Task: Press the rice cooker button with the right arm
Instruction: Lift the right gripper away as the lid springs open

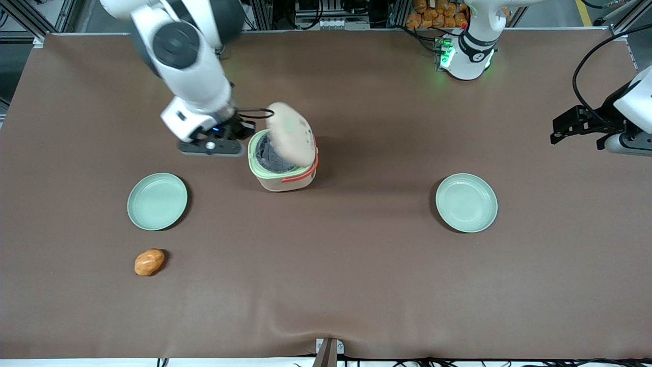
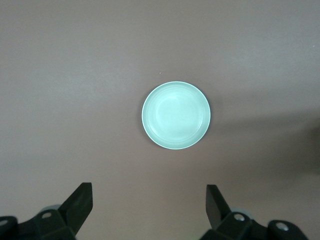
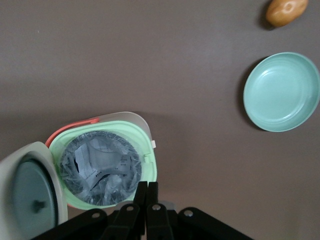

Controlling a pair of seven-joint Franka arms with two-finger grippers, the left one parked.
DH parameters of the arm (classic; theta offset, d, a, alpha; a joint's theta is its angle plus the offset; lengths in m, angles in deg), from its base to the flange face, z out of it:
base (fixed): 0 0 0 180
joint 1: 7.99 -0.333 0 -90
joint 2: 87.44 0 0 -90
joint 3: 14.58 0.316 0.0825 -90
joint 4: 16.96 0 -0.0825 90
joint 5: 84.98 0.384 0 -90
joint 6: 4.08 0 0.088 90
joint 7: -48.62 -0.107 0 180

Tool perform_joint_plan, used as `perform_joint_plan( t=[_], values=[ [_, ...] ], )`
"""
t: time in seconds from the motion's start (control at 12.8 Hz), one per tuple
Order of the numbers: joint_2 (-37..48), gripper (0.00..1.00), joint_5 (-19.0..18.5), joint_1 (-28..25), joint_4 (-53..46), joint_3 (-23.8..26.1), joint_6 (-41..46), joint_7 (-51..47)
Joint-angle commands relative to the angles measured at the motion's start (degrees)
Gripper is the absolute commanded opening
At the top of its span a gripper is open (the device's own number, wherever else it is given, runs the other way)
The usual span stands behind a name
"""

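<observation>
The cream rice cooker (image 1: 282,171) stands mid-table with its lid (image 1: 291,136) swung up. Its pale green rim (image 3: 150,150), silvery inner pot (image 3: 100,167) with crinkled plastic inside, and orange-red handle (image 1: 301,176) all show. A pale green patch on the raised lid looks like the button (image 1: 289,122). The right arm (image 1: 191,66) reaches down beside the cooker on the working arm's side. Its black gripper (image 1: 243,130) is shut with nothing between the fingers. The fingertips (image 3: 147,186) hover well above the green rim, off to its side.
A pale green plate (image 1: 157,201) lies nearer the front camera toward the working arm's end, with an orange-brown bread roll (image 1: 149,262) nearer still. A second green plate (image 1: 466,202) lies toward the parked arm's end.
</observation>
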Motion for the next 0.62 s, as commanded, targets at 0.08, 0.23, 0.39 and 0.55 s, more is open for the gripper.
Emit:
perform_joint_plan(
  t=[0.08,0.23,0.39,0.55],
  values=[
    [4.66,0.85,5.81,3.79,-4.04,-10.04,5.21,17.67],
    [7.66,1.0,4.86,7.21,-4.48,-12.96,9.07,22.61],
    [9.86,1.0,-0.12,10.37,-4.48,-13.68,12.42,28.93],
    [10.92,1.0,-1.91,11.27,-4.22,-15.25,12.78,30.37]
  ],
)
